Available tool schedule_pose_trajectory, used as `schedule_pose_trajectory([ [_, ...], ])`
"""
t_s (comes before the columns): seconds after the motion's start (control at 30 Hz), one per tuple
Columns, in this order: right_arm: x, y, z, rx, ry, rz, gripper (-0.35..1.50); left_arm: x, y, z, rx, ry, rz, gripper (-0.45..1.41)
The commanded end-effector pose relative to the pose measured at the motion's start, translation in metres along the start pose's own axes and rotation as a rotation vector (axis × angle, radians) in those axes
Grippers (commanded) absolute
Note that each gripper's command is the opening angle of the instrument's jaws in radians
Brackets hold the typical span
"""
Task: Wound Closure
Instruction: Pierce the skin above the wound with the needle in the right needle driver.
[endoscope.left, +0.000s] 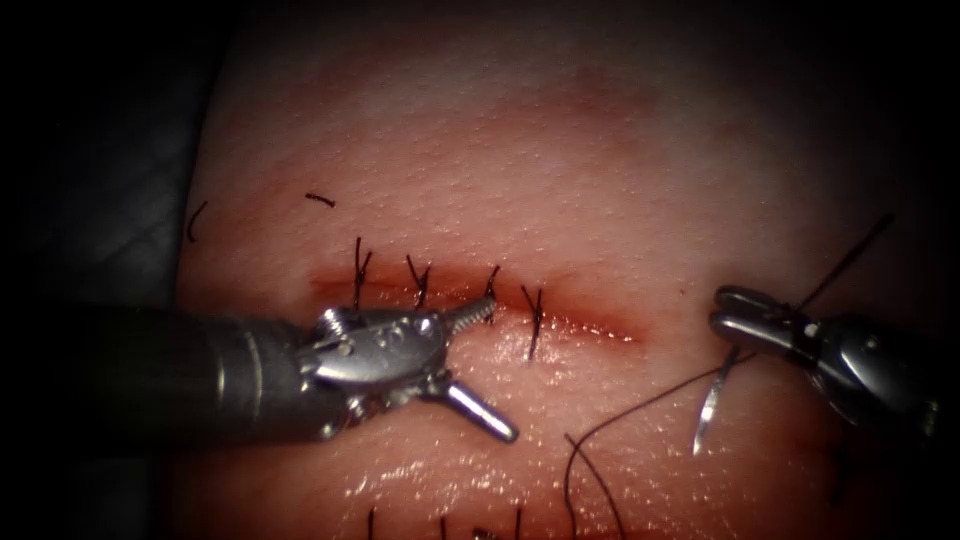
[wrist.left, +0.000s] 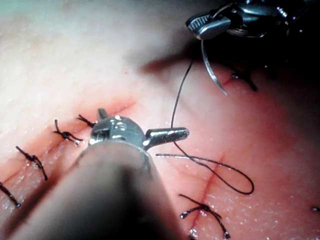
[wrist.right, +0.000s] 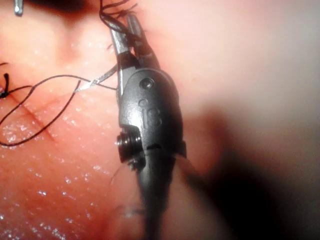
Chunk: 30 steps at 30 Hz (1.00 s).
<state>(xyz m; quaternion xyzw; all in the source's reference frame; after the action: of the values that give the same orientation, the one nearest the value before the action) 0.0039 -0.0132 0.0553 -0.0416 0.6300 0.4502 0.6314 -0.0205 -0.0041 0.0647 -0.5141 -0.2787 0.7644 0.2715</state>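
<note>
Around your lit field, a dark cloth (endoscope.left: 120, 230) with faint folds lies at the left, and the edges fall away into deep shadow.

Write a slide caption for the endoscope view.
Right tool holds the needle clear of the tissue; left tool open, empty, over the stitched cut.

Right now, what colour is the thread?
Black; the thread shows best in the left wrist view.

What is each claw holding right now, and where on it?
Right claw grips the needle near its thread end, clear of the tissue. Left claw is open, holding nothing.
</note>
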Motion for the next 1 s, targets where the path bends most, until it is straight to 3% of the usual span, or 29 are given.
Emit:
schedule_pose_trajectory([
  [0.03,-0.0006,0.0006,-0.0003,-0.022,0.002,-0.005,-0.35,-0.0003,-0.0005,0.0009,-0.002,-0.003,0.024,0.59],
  [0.13,-0.0007,0.0010,-0.0001,-0.059,0.010,-0.016,-0.35,-0.0011,-0.0018,0.0024,-0.005,-0.002,0.124,0.09],
  [0.23,-0.0013,0.0012,0.0013,-0.109,0.023,0.045,-0.35,-0.0025,-0.0029,0.0040,-0.004,-0.006,0.155,-0.15],
  [0.6,-0.0036,0.0019,0.0059,-0.199,0.066,0.056,-0.35,-0.0060,-0.0016,0.0063,0.021,-0.035,0.179,-0.15],
  [0.8,-0.0054,0.0024,0.0072,-0.187,0.084,-0.119,-0.35,-0.0075,-0.0016,0.0075,0.072,-0.055,0.169,-0.08],
  [0.93,-0.0073,0.0026,0.0089,-0.150,0.064,-0.361,-0.35,-0.0083,-0.0021,0.0089,0.135,-0.072,0.167,-0.06],
  [1.0,-0.0076,0.0028,0.0096,-0.131,0.064,-0.411,-0.35,-0.0086,-0.0024,0.0091,0.159,-0.078,0.165,-0.06],
])
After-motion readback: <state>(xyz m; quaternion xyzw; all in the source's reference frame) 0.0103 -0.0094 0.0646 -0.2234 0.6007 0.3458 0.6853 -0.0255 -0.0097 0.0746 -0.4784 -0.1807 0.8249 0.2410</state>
